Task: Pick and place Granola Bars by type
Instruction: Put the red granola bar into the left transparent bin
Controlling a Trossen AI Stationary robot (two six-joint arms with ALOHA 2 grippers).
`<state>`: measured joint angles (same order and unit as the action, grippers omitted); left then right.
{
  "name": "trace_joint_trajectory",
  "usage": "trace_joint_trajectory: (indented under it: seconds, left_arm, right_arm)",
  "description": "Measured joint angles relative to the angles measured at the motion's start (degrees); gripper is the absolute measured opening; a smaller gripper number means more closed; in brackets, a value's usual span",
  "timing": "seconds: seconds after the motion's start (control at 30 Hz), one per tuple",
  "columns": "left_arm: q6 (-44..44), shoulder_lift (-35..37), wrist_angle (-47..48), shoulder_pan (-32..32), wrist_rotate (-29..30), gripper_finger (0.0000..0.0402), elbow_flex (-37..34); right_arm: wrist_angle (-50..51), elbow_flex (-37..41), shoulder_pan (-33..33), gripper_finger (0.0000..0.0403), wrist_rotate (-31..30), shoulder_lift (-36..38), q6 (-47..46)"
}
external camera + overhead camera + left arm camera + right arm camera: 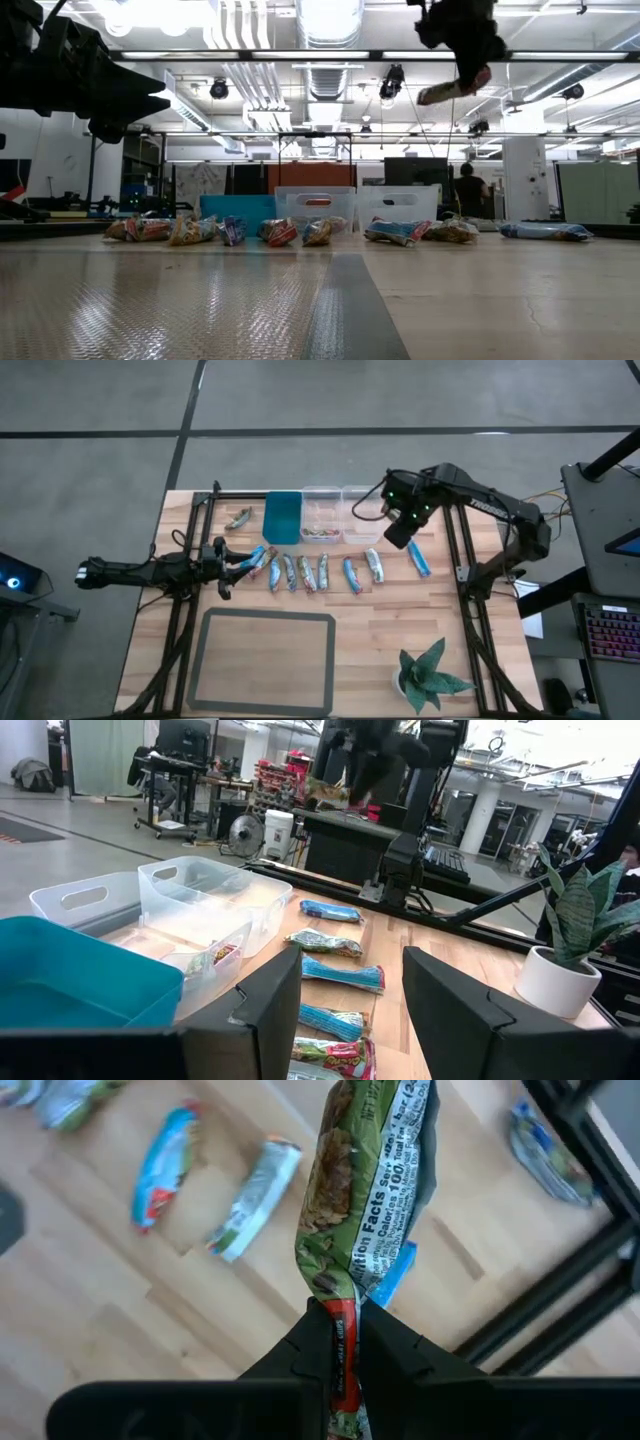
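Your right hand pinches a green granola bar by its crimped end, hanging above the surface's far edge near the clear bins. It's light, crinkly, slippery; hold firmly. Your left hand waits half-open, empty, near the left edge.

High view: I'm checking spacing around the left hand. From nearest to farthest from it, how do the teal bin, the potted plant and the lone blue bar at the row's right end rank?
1. Teal bin: at the table's back, right of the left hand.
2. Lone blue bar: right end of the row.
3. Potted plant: front right corner.
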<state>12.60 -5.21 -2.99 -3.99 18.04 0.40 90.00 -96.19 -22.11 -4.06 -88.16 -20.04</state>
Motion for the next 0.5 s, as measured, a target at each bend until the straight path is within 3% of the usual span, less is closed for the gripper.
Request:
trace_joint_trajectory:
  seconds: [0.5]
  left_arm:
    - [0.01,0.02,0.0,0.0,0.01,0.0159,-0.01]
  right_arm:
    - [0.01,-21.9,-3.26,0.001,1.3,-15.16,20.48]
